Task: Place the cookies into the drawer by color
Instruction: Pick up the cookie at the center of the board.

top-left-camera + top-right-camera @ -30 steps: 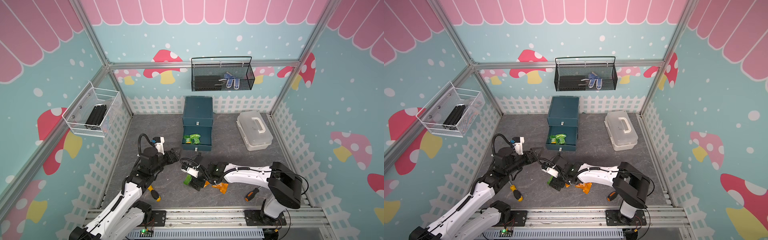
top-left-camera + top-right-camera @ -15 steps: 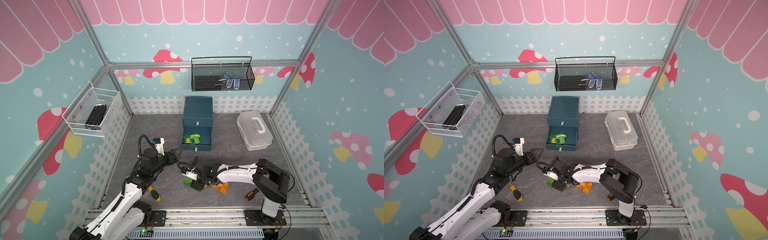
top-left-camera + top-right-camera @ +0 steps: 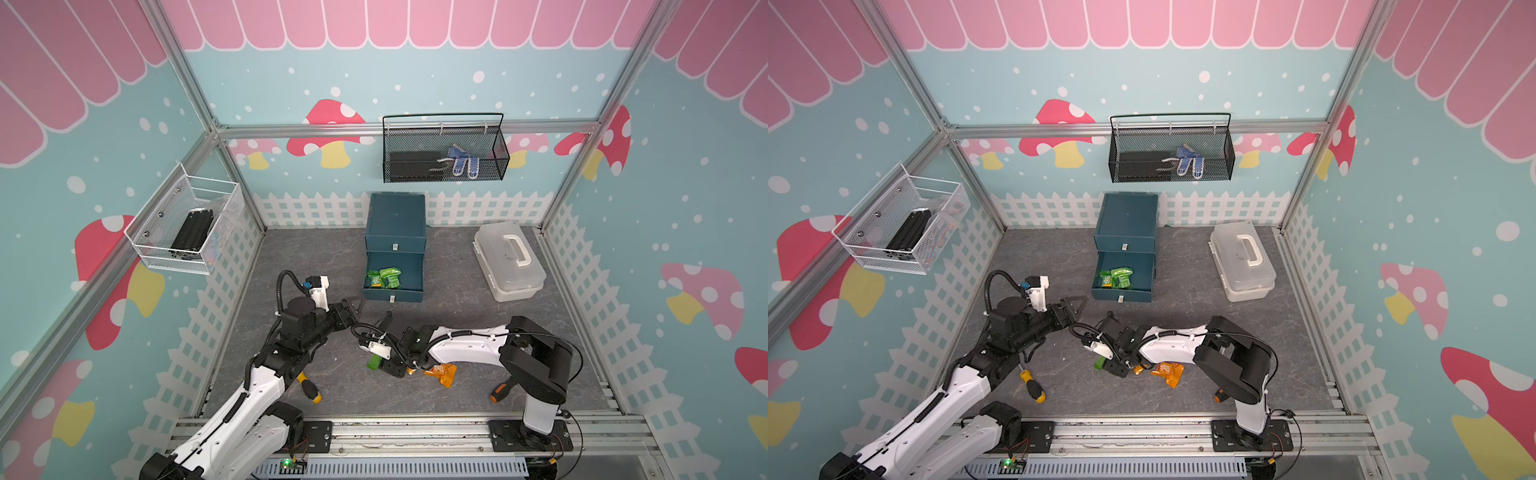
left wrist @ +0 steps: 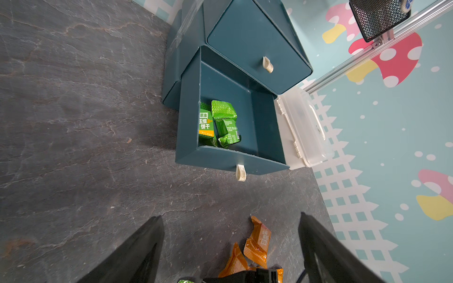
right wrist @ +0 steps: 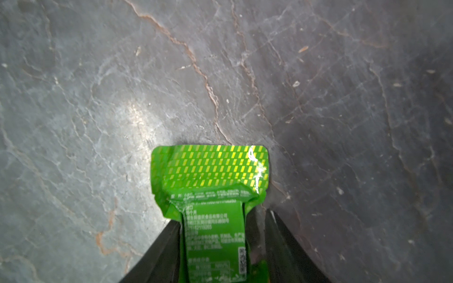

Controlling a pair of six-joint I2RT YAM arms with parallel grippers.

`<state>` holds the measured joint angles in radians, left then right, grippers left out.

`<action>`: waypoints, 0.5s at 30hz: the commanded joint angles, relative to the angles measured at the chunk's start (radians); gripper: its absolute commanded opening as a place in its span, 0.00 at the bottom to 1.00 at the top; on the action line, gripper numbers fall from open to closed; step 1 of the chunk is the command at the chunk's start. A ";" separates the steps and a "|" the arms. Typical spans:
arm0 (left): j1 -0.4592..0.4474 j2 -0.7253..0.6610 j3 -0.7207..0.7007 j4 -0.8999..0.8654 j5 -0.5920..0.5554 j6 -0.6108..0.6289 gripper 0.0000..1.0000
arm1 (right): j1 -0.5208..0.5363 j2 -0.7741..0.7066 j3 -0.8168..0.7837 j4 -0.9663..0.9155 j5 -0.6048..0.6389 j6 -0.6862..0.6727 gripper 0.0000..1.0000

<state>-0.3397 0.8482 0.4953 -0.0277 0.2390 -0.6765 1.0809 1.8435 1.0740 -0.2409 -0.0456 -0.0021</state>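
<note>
A green cookie packet (image 5: 210, 169) lies on the grey floor between my right gripper's (image 5: 223, 218) fingers, which are partly open around its body. In both top views that gripper (image 3: 384, 365) sits low in front of the drawer cabinet (image 3: 395, 216), the packet (image 3: 374, 360) poking out at its tip. The pulled-out drawer (image 3: 392, 296) holds two green packets (image 3: 384, 277), also clear in the left wrist view (image 4: 218, 122). Orange packets (image 3: 440, 371) lie beside the right wrist. My left gripper (image 3: 353, 305) hovers open and empty to the left of the open drawer, aimed toward it (image 4: 230, 216).
A translucent white case (image 3: 509, 259) stands right of the cabinet. A yellow-handled screwdriver (image 3: 309, 390) lies by the left arm and an orange-handled one (image 3: 498, 392) by the right base. A black mesh basket (image 3: 444, 153) and a white wire basket (image 3: 187, 226) hang on the walls.
The right gripper's jaws are around the green packet but not yet closed onto it, and the right arm has folded in closer. The left arm has barely moved.
</note>
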 commanded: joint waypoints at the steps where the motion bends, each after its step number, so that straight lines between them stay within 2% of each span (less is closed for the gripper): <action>1: 0.003 0.004 -0.014 0.028 -0.005 0.012 0.89 | 0.001 0.026 0.017 -0.025 0.005 0.012 0.47; 8: 0.004 0.007 -0.017 0.032 -0.011 0.014 0.89 | 0.001 0.009 0.029 -0.025 0.001 0.031 0.42; 15: 0.020 0.030 0.005 0.052 -0.028 0.032 0.89 | -0.016 -0.101 0.032 -0.028 0.001 0.127 0.39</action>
<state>-0.3321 0.8715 0.4885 -0.0032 0.2268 -0.6689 1.0771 1.8198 1.0824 -0.2626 -0.0483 0.0647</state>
